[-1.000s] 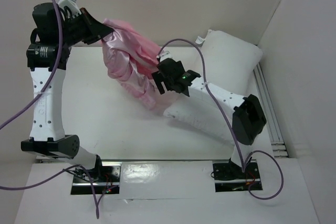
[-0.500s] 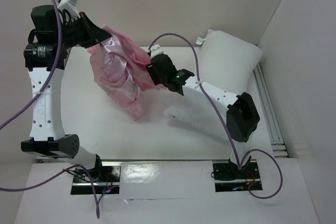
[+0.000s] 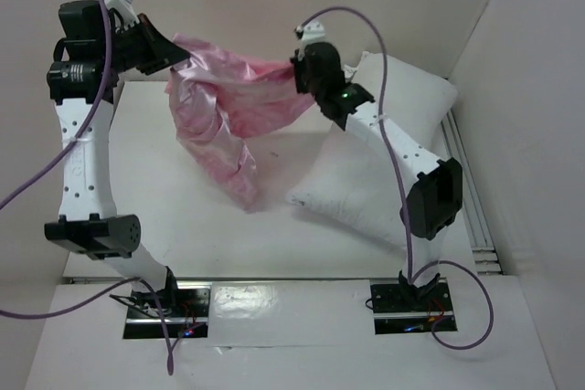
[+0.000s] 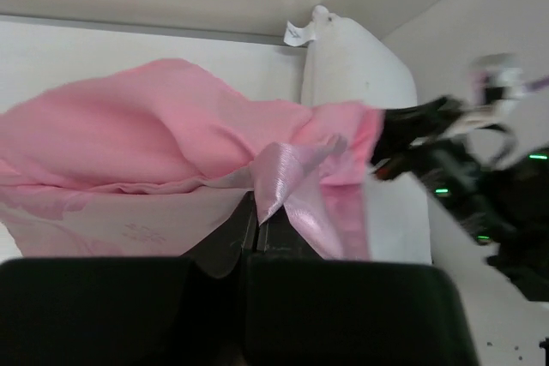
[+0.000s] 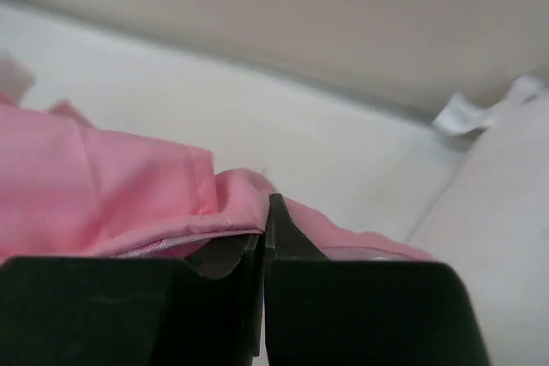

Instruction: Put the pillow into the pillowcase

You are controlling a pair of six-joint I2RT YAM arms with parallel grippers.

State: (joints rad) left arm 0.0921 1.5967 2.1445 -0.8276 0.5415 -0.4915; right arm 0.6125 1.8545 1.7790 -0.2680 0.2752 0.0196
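the left hand (image 3: 180,57) was clamped shut on one upper edge of the pillowcase (image 3: 219,107), the right hand (image 3: 296,77) pinched the opposite edge — the pink cloth hung stretched between them, off the surface (image 3: 155,180). the pillow (image 3: 343,198) lay right, under the right arm — bare surface showed beneath the hanging cloth.

The pillowcase (image 3: 224,116) is glossy pink, with a paler, silvery sheen along its folds and a faint woven motif on its lighter underside. Beside the pillowcase, the pillow (image 3: 402,98) is plain white, as is its small tag (image 3: 348,70). The worktop (image 3: 183,216) below the pillowcase is white. The left arm (image 3: 82,171) and right arm (image 3: 393,139) are white with black joints, with purple cables (image 3: 170,353). A green light (image 3: 345,93) glows near the pillowcase.
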